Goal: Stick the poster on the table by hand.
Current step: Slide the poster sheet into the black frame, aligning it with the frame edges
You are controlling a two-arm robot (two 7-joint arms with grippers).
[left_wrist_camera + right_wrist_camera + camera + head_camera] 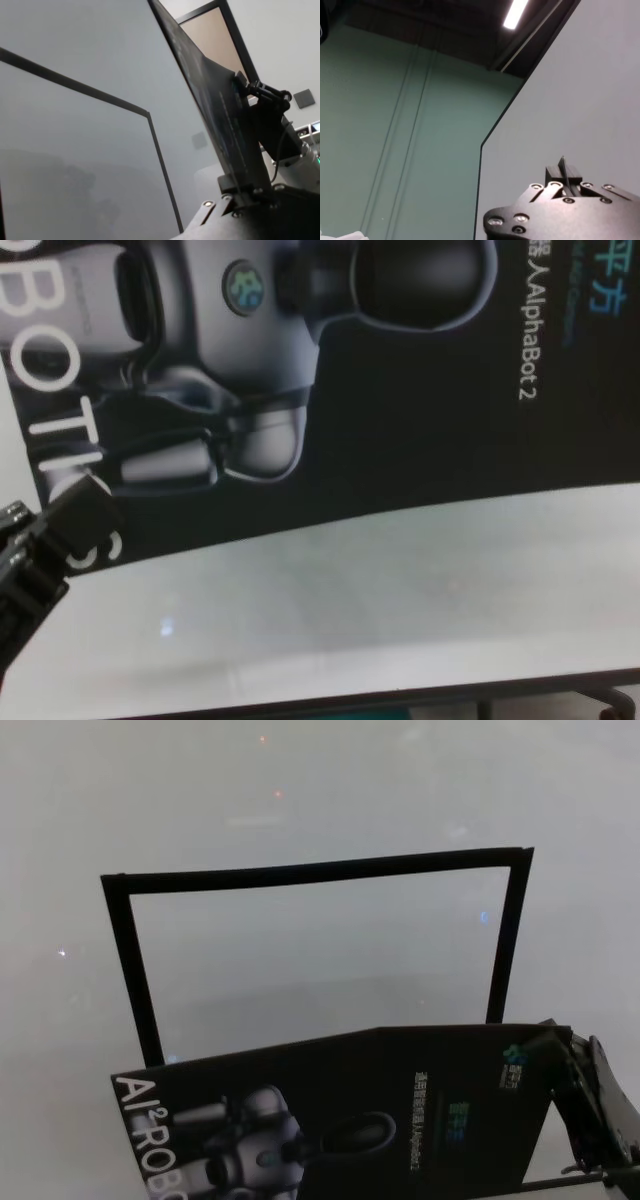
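The large glossy black poster (pixel 400 1110) hangs tilted above the glossy white surface (pixel 320 810), its long axis spanning both arms: the right black pincer (pixel 560 1055) is clamped on one short edge, the left black pincer (pixel 75 515) on the other, farther from the black taped rectangle outline (pixel 300 875).

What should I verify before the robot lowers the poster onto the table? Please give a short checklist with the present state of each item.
1. Right hand grips the poster at its corner: ok.
2. Left hand holds the poster's other end: ok, it sits on the edge by the white letters.
3. Poster inside the black outline on the table: not ok, it overlaps the near side, skewed.
4. Poster flat on the table: not ok, held tilted above it.
5. Adhesive on the back: cannot tell.
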